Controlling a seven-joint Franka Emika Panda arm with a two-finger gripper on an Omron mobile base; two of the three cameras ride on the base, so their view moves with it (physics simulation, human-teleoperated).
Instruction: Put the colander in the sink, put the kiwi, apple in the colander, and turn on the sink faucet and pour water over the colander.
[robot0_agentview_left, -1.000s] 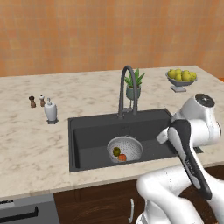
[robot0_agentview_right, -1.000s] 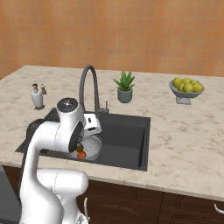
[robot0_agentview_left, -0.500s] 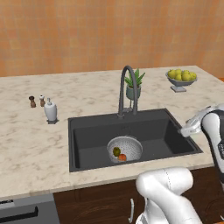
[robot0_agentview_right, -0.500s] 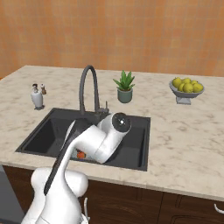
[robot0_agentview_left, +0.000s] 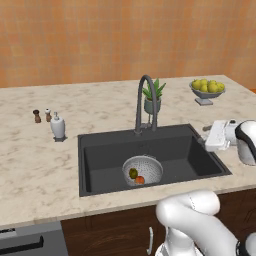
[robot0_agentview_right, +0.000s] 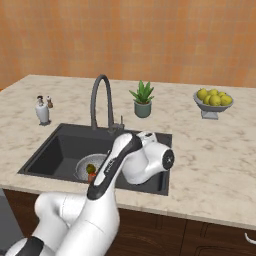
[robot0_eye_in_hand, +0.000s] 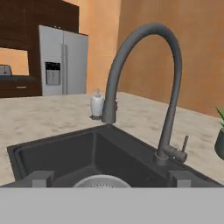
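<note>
Kiwi (robot0_agentview_left: 133, 173) and apple (robot0_agentview_left: 140, 179) in colander (robot0_agentview_left: 143, 168), inside sink (robot0_agentview_left: 95, 157), before faucet (robot0_agentview_left: 145, 102).

Orange wall (robot0_agentview_left: 125, 40) behind a beige marble counter (robot0_agentview_left: 30, 165), dark wood cabinets (robot0_agentview_right: 210, 240) below, steel fridge (robot0_eye_in_hand: 63, 61) beyond

I see the sink (robot0_agentview_left: 100, 150) as matt dark grey, smooth like a moulded composite. The colander (robot0_agentview_left: 150, 165) in it looks like pale perforated metal with a dull sheen. The sink faucet (robot0_eye_in_hand: 168, 87) reads to me as smooth, matt dark grey metal. The counter (robot0_agentview_left: 30, 165) has a polished, beige-veined stone look. Behind it the wall (robot0_agentview_left: 100, 40) shows warm orange tile-like mottling. The refrigerator (robot0_eye_in_hand: 63, 61) appears as brushed steel.
</note>
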